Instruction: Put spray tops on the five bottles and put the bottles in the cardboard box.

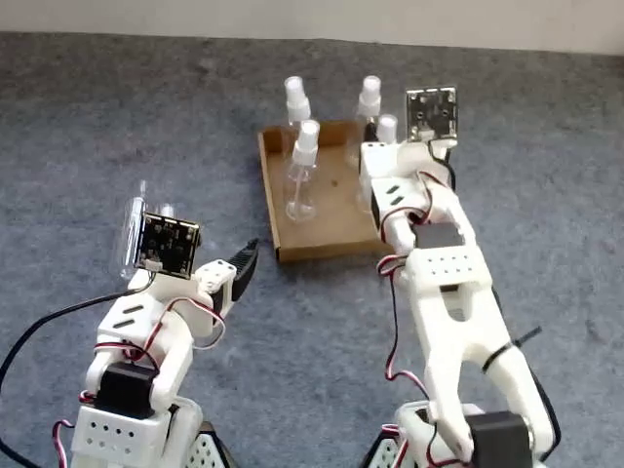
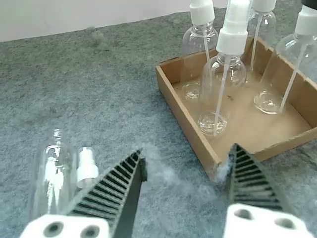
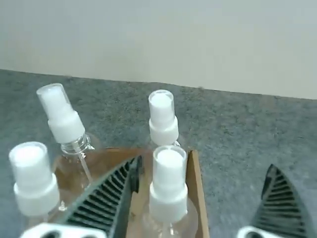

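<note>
The cardboard box [image 1: 331, 242] lies mid-table with several clear bottles standing in it, each with a white spray top, such as one [image 1: 303, 172] near its left wall. My right gripper [image 3: 198, 191] hangs open over the box's right side; one capped bottle [image 3: 169, 184] stands between its fingers, close to one finger [image 3: 111, 196]. My left gripper [image 2: 185, 171] [image 1: 244, 265] is open and holds nothing, low over the carpet just left of the box's near corner [image 2: 213, 166]. To its left an uncapped bottle [image 2: 49, 173] [image 1: 128, 232] lies flat, with a loose spray top [image 2: 86, 166] beside it.
Grey carpet [image 1: 117, 117] covers the table, with open room left of the box and in front of it. A pale wall [image 3: 198, 39] runs along the far edge. Red and black cables [image 1: 395, 322] hang along both arms.
</note>
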Available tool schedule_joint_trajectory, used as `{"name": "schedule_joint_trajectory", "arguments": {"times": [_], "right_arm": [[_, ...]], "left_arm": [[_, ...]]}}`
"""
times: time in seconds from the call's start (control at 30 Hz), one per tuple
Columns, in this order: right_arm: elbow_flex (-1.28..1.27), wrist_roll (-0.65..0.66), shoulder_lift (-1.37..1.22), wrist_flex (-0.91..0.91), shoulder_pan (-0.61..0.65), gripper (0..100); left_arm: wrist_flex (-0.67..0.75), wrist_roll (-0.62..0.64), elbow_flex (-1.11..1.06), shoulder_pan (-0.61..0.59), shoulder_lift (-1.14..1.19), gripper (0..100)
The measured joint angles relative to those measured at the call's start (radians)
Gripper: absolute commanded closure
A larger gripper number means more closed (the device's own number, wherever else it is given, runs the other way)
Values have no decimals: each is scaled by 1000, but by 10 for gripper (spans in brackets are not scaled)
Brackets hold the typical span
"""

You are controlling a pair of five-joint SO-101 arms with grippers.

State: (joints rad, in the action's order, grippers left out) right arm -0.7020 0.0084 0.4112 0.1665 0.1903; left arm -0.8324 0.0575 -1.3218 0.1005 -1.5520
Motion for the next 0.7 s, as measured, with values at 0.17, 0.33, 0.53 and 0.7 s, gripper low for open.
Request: {"name": "schedule_joint_trajectory", "arguments": {"times": [0.17,0.33,0.53,0.7], "right_arm": [[0,0,106,221,0,681],[0,0,226,500,0,681],[0,153,328,845,0,681],[-25,322,400,1013,-37,681]], "left_arm": [[-58,-20,146,-118,80,793],[-213,-97,408,-219,376,793],[-511,-224,807,-356,815,790],[-637,-304,1042,-453,1071,790]]}}
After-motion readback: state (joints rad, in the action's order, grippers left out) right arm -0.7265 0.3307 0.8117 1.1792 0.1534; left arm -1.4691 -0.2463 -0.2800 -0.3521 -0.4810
